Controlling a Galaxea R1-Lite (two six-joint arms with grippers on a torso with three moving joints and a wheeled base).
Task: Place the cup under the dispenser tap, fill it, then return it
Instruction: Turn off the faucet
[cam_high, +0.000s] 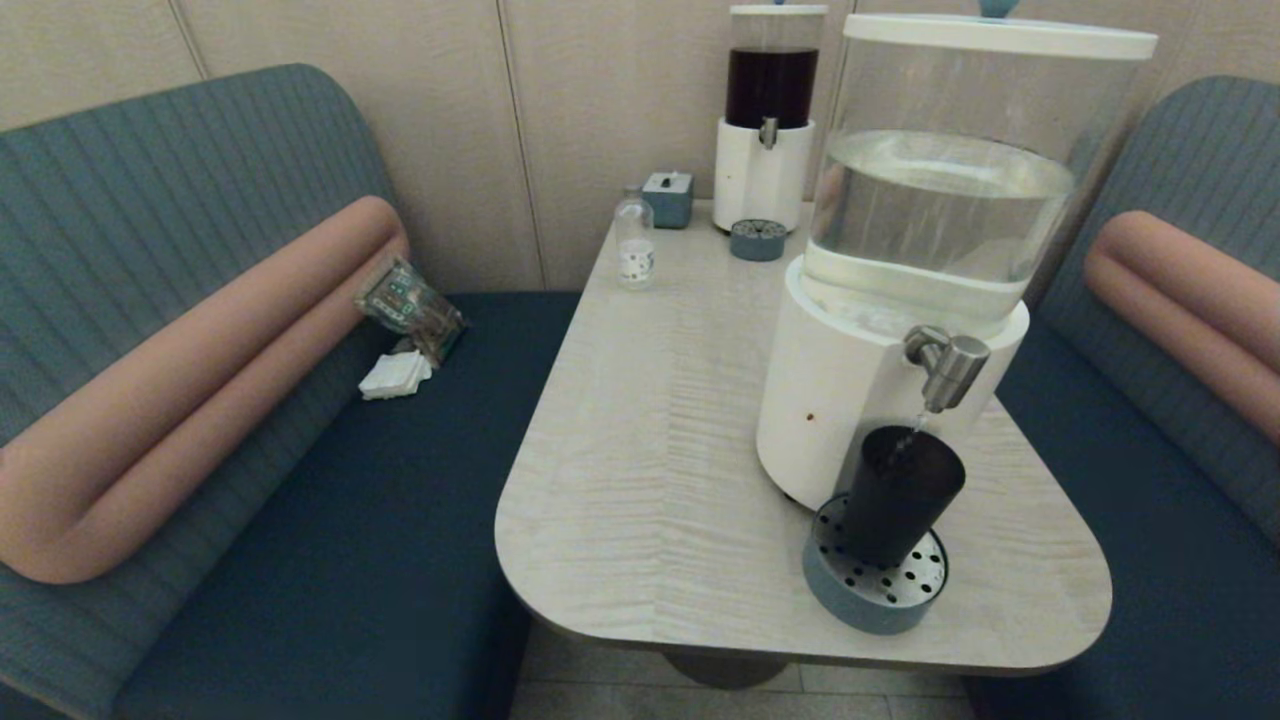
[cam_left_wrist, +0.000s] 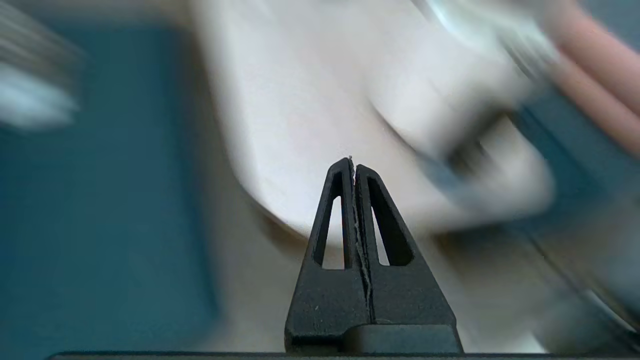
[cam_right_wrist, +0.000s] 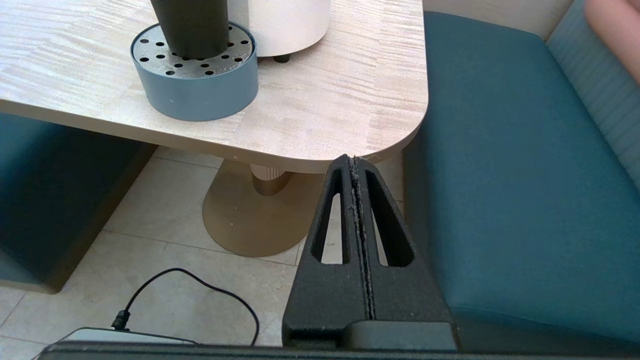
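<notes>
Matte black tapered cup (cam_high: 900, 495), head view: it is standing upright on the round blue-grey perforated drip tray (cam_high: 872, 590) at the near right corner of the pale wood-grain table (cam_high: 650, 440), directly beneath the brushed-steel angled dispenser tap (cam_high: 948, 362). A thin stream is falling from the tap into the cup. The tap is projecting from the white-based dispenser (cam_high: 850, 400), whose clear tank is holding water. Neither arm is showing in this view.

Left wrist view: the left gripper (cam_left_wrist: 354, 165) is hanging off the table's edge, its two black fingers pressed together and holding nothing; the surroundings are blurred.

Right wrist view: the right gripper (cam_right_wrist: 354, 162) is sitting below the table's rounded corner, above the tiled floor (cam_right_wrist: 150, 260), fingers closed and empty, well apart from the cup (cam_right_wrist: 190, 25) and tray (cam_right_wrist: 197, 87).
</notes>
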